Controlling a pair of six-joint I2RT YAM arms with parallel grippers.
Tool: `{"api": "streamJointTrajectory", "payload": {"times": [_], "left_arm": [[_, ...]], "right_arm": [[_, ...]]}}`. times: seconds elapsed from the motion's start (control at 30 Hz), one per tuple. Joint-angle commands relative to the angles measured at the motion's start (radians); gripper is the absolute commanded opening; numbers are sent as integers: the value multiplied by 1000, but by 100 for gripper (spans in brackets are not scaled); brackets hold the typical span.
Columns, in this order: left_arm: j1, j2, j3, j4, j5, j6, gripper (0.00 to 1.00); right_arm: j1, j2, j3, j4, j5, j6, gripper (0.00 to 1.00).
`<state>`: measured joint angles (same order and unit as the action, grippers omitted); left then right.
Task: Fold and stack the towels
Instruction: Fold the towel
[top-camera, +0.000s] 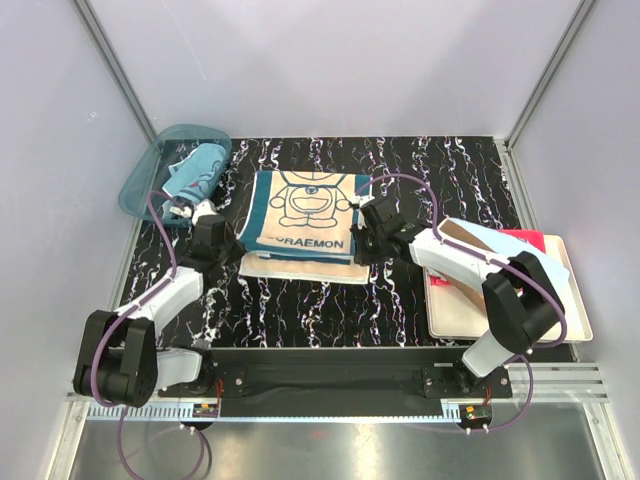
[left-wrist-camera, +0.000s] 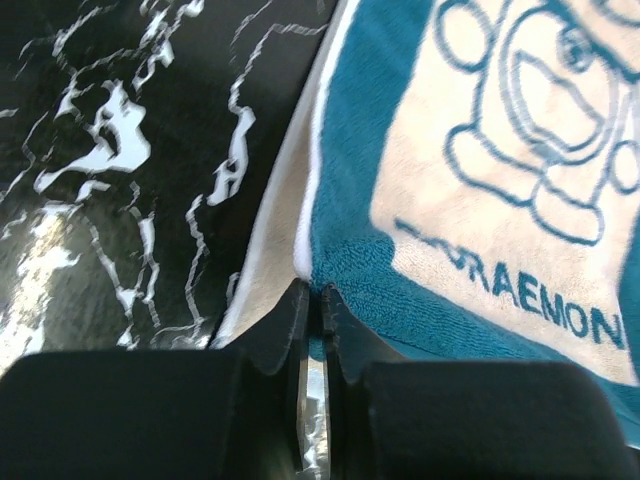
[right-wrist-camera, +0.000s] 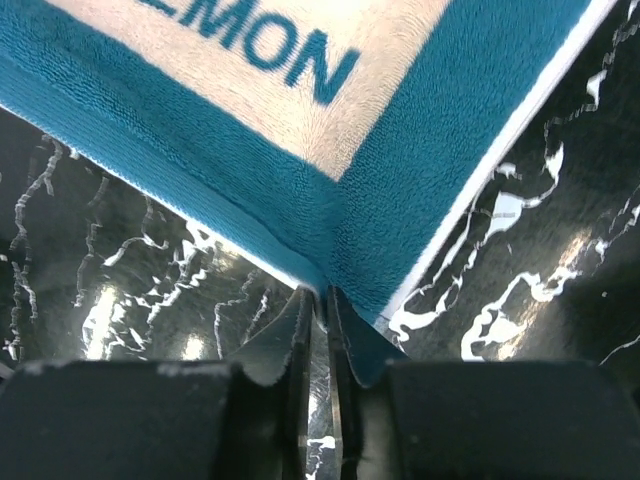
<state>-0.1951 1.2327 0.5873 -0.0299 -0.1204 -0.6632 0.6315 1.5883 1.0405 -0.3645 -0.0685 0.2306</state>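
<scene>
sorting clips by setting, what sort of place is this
Most likely a lab robot cell, not a home: plain pale panel walls, a left arm and right arm bolted to a rail, a cartoon towel laid out on a black marbled table.

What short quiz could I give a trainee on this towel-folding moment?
1. True or false: the Doraemon towel lies on top of a cream towel.
2. Which part of the Doraemon towel is the left pincer at? A) far-right corner B) near-left corner C) its centre
3. Which container holds the blue patterned towel?

Key: 1 false; 2 B; 3 the teal basket.
</scene>
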Motion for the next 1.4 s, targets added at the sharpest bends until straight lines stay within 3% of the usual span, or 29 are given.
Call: {"api": "streamJointTrajectory", "payload": {"times": [0.0,0.1,0.2,0.4,0.87,1.37], "left_arm": [[19,8,-46,77,-64,-15,12],[19,10,-87,94,-58,-29,18],[17,5,-122,126,-48,-42,30],[19,-36,-122,119,1,-35,32],[19,-36,-113,110,-24,0,43],[17,10,-113,134,-16,7,42]], "right_arm": [[7,2,-23,2,33,9,19],[8,-11,-39,1,24,18,32],[10,-40,-49,-1,12,39,36],[8,-85,-73,-22,39,91,41],[19,-21,-140,71,120,285,44],[25,7,-157,151,248,386,40]]}}
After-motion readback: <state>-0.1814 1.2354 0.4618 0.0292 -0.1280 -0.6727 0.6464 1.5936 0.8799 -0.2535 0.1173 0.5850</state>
